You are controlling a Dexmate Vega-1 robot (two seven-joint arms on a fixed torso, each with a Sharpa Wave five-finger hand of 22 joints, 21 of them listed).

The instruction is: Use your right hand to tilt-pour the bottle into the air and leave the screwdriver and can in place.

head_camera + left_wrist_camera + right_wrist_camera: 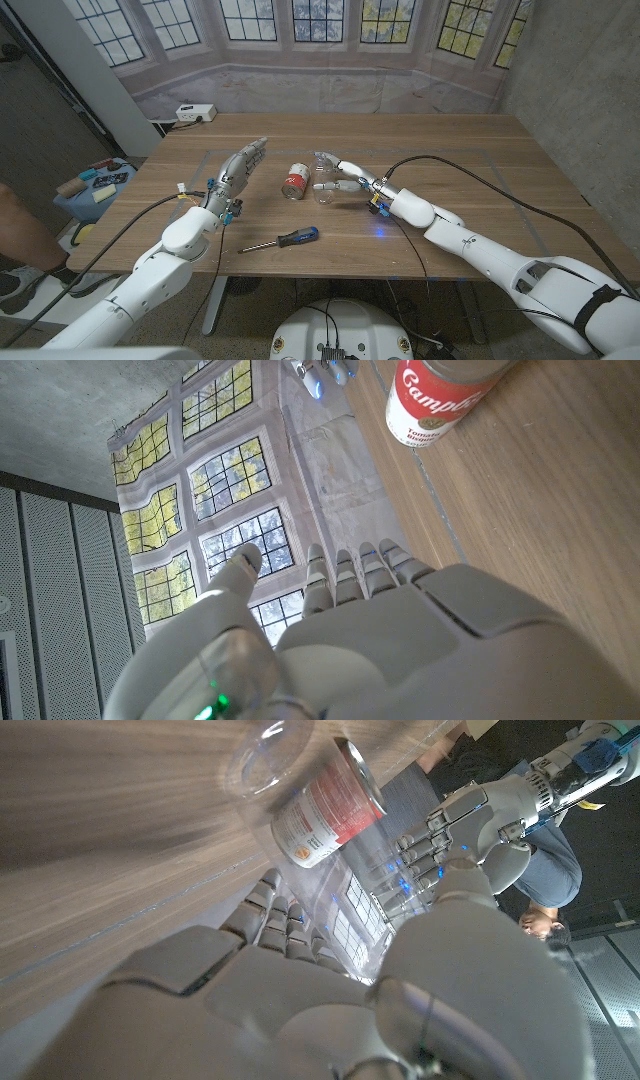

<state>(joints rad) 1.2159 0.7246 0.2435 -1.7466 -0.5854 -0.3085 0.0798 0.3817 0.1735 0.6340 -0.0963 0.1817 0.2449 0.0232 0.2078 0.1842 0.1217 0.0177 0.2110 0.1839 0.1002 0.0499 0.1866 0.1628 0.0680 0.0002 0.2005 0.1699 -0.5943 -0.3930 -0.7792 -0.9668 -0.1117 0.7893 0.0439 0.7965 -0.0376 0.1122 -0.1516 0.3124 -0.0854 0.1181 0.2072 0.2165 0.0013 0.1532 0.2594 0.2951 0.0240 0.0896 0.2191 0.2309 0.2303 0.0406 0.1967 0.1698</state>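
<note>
A wooden surface before a window-print backdrop. At centre, the right hand is open beside a clear bottle (contents unclear); the red-and-white can lies at its nine o'clock, the screwdriver toward seven. The left hand hovers, fingers straight, holding nothing.

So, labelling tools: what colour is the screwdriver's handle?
Black and blue on the screwdriver, best in the head view.
</note>
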